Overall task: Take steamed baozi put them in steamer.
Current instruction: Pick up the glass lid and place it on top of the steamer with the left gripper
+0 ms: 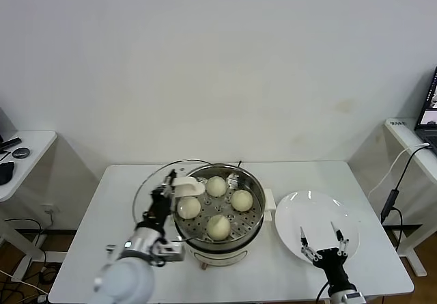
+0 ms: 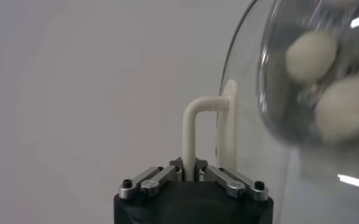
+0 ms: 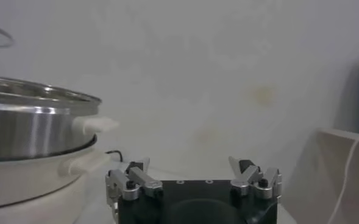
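Left gripper: the left gripper (image 2: 190, 172) is pinched on the white handle (image 2: 199, 131) of the glass lid (image 1: 151, 184); in the left wrist view the fingers (image 2: 149, 179) press together on the handle's stem from both sides.
Left gripper's place: in the head view the left gripper (image 1: 166, 190) is at the steamer's left rim, its arm reaching up from the near left of the table.
Glass lid: it is tilted, held in the air above the left side of the steamer (image 1: 254, 225), and overlaps the pot's left edge; through the glass (image 2: 325, 109) the left wrist view shows the pale buns blurred.
Steamed baozi: four buns lie on the perforated tray inside the steamer: one at the back (image 1: 216, 186), one at the right (image 1: 241, 200), one at the left (image 1: 189, 208), one at the front (image 1: 218, 227). They lie apart from one another; none of them touch.
Steamer: it stands in the middle of the white table (image 1: 116, 222), its white side handle (image 3: 94, 125) sticking out toward the plate.
Right gripper: the right gripper (image 1: 323, 243) has its jaws spread wide and holds nothing; it hovers over the near edge of the white plate (image 1: 307, 212).
White plate: it lies just right of the steamer.
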Action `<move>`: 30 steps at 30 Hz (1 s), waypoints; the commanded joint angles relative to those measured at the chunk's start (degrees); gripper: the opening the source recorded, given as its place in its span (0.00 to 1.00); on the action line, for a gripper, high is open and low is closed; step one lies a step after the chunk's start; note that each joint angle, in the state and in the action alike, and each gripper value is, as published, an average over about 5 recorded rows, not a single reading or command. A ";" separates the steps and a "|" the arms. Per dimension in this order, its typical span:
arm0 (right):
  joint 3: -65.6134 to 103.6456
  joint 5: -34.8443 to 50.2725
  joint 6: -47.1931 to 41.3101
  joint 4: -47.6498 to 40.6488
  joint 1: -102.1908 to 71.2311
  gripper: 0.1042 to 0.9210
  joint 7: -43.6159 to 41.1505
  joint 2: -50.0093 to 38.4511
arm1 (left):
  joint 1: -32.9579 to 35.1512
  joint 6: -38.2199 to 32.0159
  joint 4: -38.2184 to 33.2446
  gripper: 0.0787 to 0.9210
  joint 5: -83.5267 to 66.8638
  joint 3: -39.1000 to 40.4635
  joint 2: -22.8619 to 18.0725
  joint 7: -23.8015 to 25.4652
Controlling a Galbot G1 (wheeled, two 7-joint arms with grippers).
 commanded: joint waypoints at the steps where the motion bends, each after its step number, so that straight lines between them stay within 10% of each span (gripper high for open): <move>1: -1.28 -2.93 0.06 -1.30 0.62 0.88 0.62 0.91 | -6.72 0.80 4.20 0.10 18.46 13.27 -10.44 4.48; 30: -1.13 -1.47 0.31 -0.15 -0.92 0.88 0.41 -0.41 | -10.04 -1.25 11.52 0.10 12.43 14.14 -8.44 1.71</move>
